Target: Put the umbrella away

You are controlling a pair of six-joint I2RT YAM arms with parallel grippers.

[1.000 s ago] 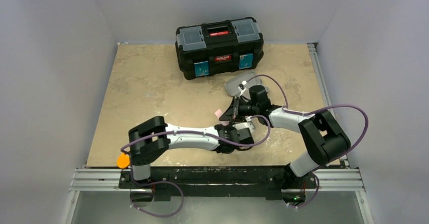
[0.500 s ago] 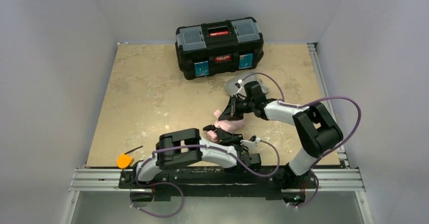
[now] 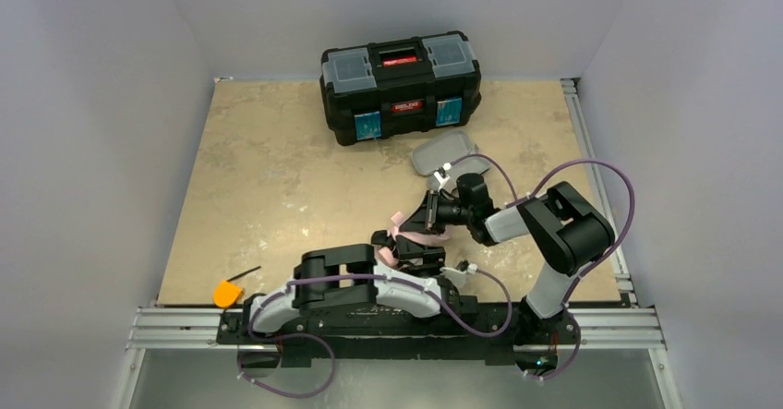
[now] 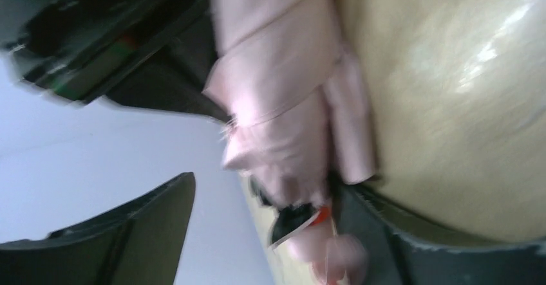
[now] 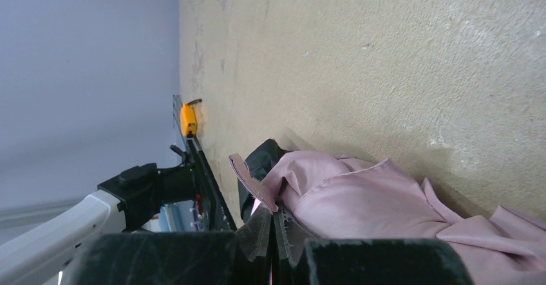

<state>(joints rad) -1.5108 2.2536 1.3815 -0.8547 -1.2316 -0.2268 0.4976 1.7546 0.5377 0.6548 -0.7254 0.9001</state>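
Right gripper [image 5: 283, 241] clamps a fold of the pale pink umbrella [image 5: 360, 195], its fingers drawn almost together with cloth bunched in the narrow slot between them. The left gripper [image 3: 399, 248] meets the same bundle from the near side with jaws apart. In the blurred left wrist view the fabric lies between its fingers [image 4: 135, 233], close against one and clear of the other.

The umbrella sits crumpled on the tan table [image 3: 277, 169], right of centre and near the arms' bases, its canopy loose rather than wrapped. Its shaft and ribs can hardly be made out. Just behind it lies a small grey oblong case [image 3: 450, 153], and further back stands a black toolbox [image 3: 400, 81] with its lid down. A small orange object [image 3: 224, 294] rests at the near-left edge.

The step in hand looks to be gathering the slack canopy into a tight bundle. The right gripper should serve as the anchor while the left closes on the full thickness of cloth, close to the shaft, rather than on a single flap. Working low over the table with gentle, even tension should stop the fabric slipping free or a rib snagging.
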